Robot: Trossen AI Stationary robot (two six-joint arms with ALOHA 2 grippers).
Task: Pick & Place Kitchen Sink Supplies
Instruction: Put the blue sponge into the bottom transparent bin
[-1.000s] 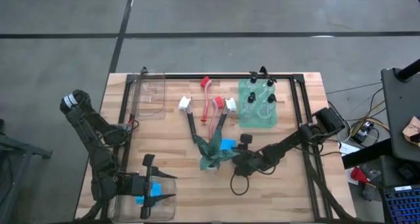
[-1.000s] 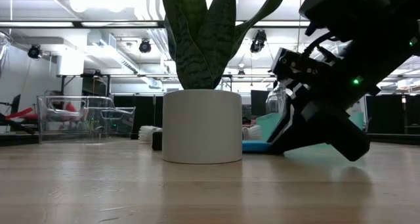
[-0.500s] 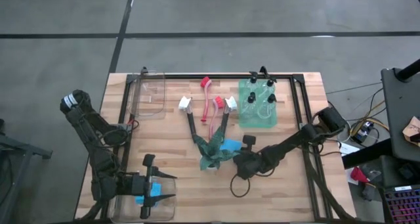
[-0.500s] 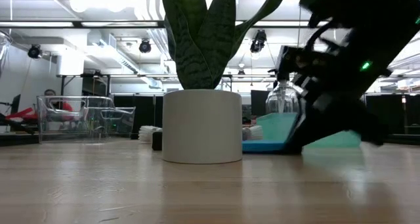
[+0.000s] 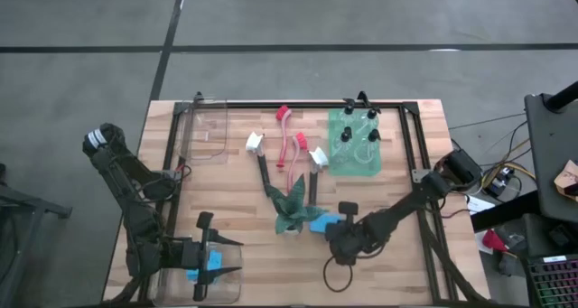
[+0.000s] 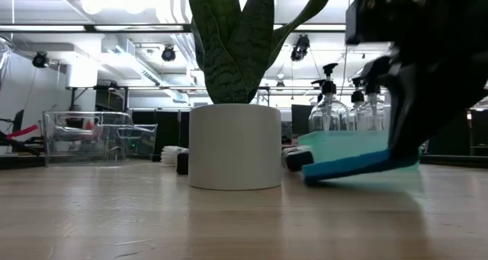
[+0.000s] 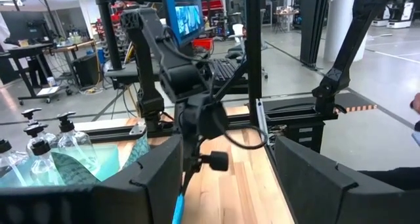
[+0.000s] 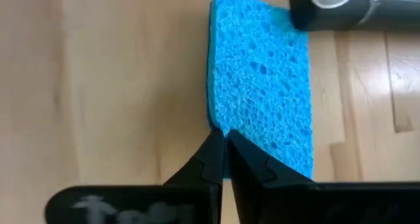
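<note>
Pale wooden plank table point(image 5: 244, 254) with black rail frame, grey concrete floor around; low view shows an open lab hall behind. Counted: 4 long-handled dish brushes point(image 5: 289, 150), 2 red-headed and 2 white-headed; 5 clear black-capped bottles point(image 5: 357, 132) in a teal bin; 1 potted green plant point(image 5: 291, 207). Right gripper point(image 5: 336, 225) pinches the edge of a flat blue sponge point(image 8: 262, 79), fingers together, beside the plant. Left gripper point(image 5: 221, 258) spread apart over a clear container point(image 5: 176, 285) holding another blue sponge point(image 5: 214, 259).
</note>
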